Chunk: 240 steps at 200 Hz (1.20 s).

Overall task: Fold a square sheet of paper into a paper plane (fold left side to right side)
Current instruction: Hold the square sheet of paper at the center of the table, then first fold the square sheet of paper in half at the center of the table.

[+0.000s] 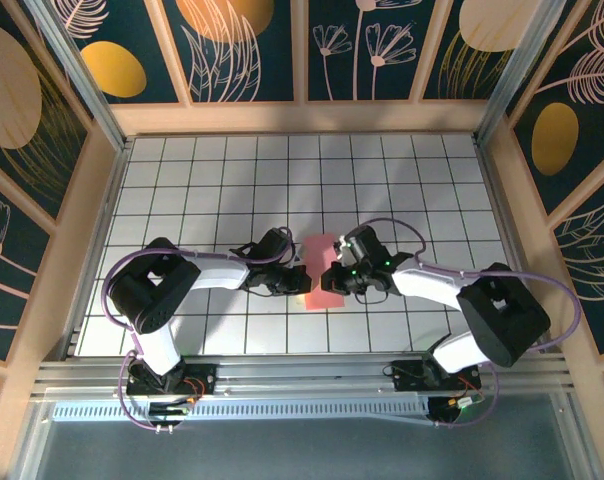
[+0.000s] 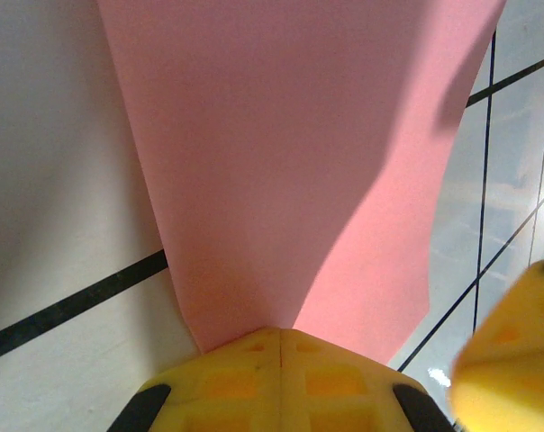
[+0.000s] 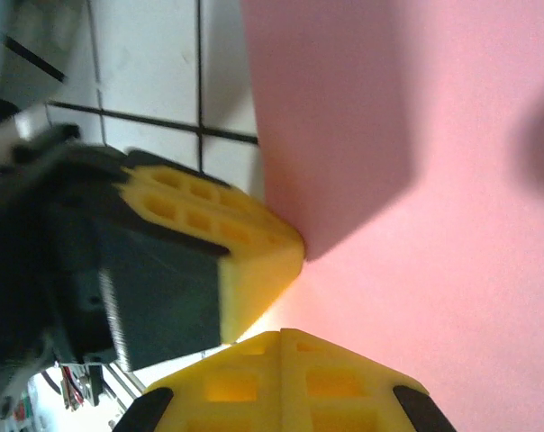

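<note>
Shut tight, the left gripper sets its tips on the paper edge; the right gripper, also shut, meets the paper just beside them; sheet extends ahead of both.

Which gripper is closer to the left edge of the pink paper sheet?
Left. The left gripper, shut, meets the sheet at that left edge, toward its near end. The right gripper, shut, reaches in from the right side, over the paper.
</note>
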Tool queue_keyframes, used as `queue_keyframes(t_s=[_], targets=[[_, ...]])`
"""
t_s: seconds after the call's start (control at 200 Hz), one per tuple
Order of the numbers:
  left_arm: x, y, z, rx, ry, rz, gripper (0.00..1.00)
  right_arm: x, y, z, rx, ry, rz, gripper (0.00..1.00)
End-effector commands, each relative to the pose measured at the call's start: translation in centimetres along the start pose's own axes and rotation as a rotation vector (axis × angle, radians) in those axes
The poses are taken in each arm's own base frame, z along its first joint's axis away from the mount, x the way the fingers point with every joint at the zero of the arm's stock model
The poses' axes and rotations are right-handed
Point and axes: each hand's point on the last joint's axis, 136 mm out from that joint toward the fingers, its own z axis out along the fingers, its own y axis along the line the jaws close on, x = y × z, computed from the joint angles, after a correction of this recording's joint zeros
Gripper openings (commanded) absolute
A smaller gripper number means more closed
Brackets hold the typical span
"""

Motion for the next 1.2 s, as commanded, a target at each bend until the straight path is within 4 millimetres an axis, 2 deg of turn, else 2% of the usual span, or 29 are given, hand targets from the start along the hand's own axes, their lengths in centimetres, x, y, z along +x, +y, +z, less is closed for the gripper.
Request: queue_keyframes(t_s=[0.0,0.15,0.33,0.581,0.721,0.876,1.196], targets=[[0.5,0.8,0.4,-0.034,0.009,-0.021,0.00,-0.1,0.7,1.0,-0.032,-0.006,0.011,0.00],[0.5,0.7,0.4,-0.029,0.010,-0.020,0.00,0.1,0.4,1.8,-0.028,0.009,0.011,0.00],[0.1,-0.3,0.4,0.010,0.003,-0.022,0.00,0.9,-0.9,2.6,0.016,0.039,0.023,0.00],[-1.6,-2.4,-0.3,0.076,-0.032,-0.006,0.00,2.4,-3.2,3.1,0.089,0.085,0.049,0.00],[-2.8,-3.0,-1.0,0.106,-0.052,-0.005,0.00,2.9,-4.3,3.1,0.137,0.100,0.049,0.00],[-3.9,-2.9,-1.5,0.116,-0.073,0.003,0.00,3.3,-5.0,3.1,0.155,0.105,0.057,0.00],[-4.6,-1.9,-0.6,0.105,-0.085,0.015,0.00,3.5,-5.3,3.1,0.162,0.107,0.062,0.00]])
